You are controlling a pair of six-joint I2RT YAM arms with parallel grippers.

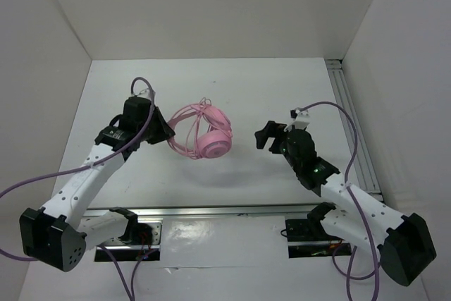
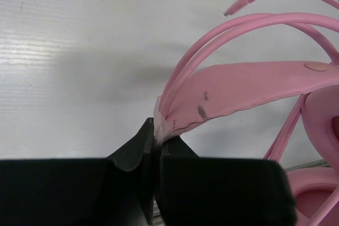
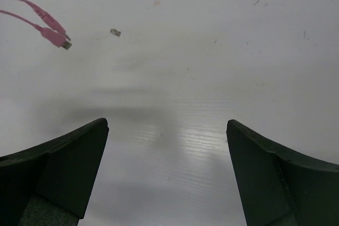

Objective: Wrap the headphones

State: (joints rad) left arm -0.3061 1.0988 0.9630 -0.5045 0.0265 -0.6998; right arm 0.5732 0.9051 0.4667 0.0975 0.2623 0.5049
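Top external view: the pink headphones (image 1: pixel 209 139) are seen near the middle of the white table (image 1: pixel 232 82), between the two arms. They are held at their left side by the left gripper (image 1: pixel 166 134). The cord (image 1: pixel 184 119) is gathered in loops around the headband, and one round earcup (image 1: pixel 215 146) faces the camera. Whether the earcup touches the table cannot be told.

Left wrist view: the black jaws are shown pressed tight on the end of the padded headband (image 2: pixel 249 86), where two thin pink hoops (image 2: pixel 212 41) converge. Two cord plugs (image 2: pixel 238 7) are caught at the upper right.

The right gripper (image 1: pixel 261 136) is pictured just to the right of the headphones, apart from them and pointed toward them. Right wrist view: its jaws are spread wide and nothing is gripped, with only table surface seen between them. The two pink plugs are visible at the upper left, well clear of the fingers (image 3: pixel 63 162).
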